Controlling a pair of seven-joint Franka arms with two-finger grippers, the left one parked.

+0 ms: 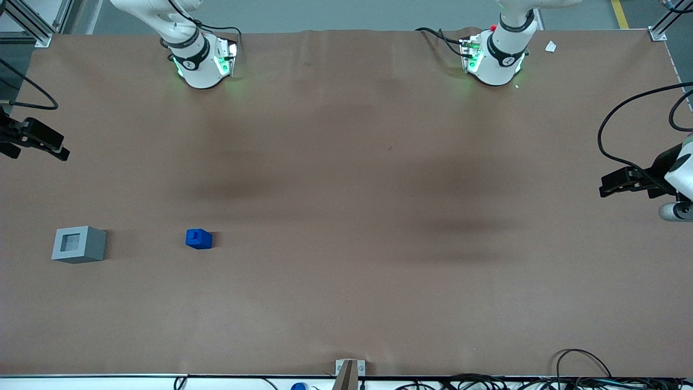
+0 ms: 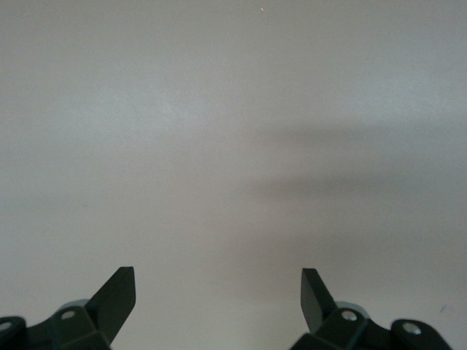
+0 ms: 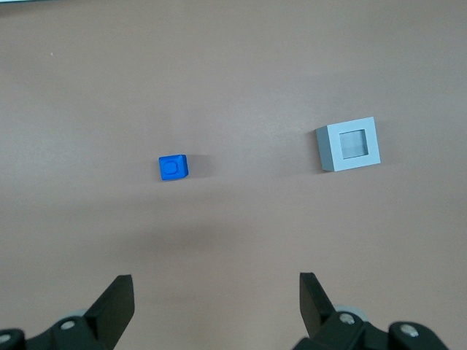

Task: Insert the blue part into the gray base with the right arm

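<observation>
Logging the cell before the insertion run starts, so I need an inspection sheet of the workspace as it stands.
Surface: brown table cover, faint creases, soft shadows.
Job's things: blue part on the table, stub up; gray base beside it, apart, recess up and empty.
Clutter: small white scrap near the parked arm's base.
Grippers: right pincer open, holding nothing, high above both blocks.
Cables: black leads at the arm bases and along the table's near edge.
Surroundings: aluminium frame posts at the corners, gray floor.
</observation>
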